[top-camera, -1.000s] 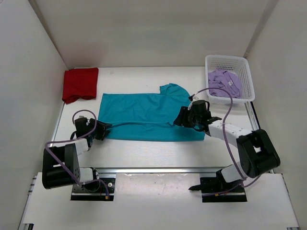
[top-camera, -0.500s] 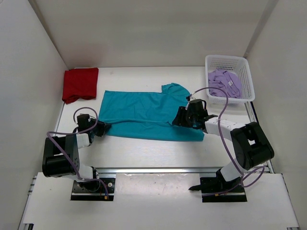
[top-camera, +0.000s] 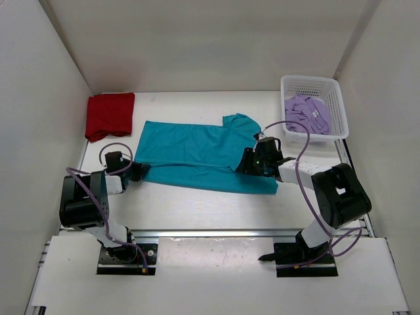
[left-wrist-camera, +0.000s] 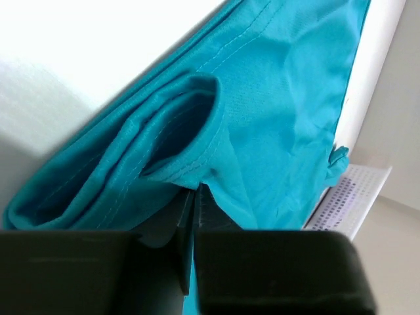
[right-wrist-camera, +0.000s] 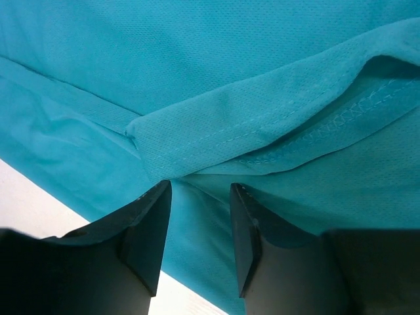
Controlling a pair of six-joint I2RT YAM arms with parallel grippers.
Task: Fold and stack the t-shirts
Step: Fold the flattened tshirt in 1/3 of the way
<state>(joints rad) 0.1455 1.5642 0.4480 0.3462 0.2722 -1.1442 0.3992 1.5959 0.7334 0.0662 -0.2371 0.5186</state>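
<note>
Teal t-shirt (top-camera: 197, 154) lies partly folded on the table (top-camera: 197, 200), collar end toward the right. Left gripper (left-wrist-camera: 194, 203) jaws are nearly closed, pinching the shirt's folded hem at its left end. Right gripper (right-wrist-camera: 200, 197) jaws are partway apart, straddling cloth by the sleeve seam (can't tell if it grips). Dark red t-shirt (top-camera: 109, 115) sits folded at far left. Lavender t-shirt (top-camera: 307, 113) is crumpled in the white basket (top-camera: 308, 81).
</note>
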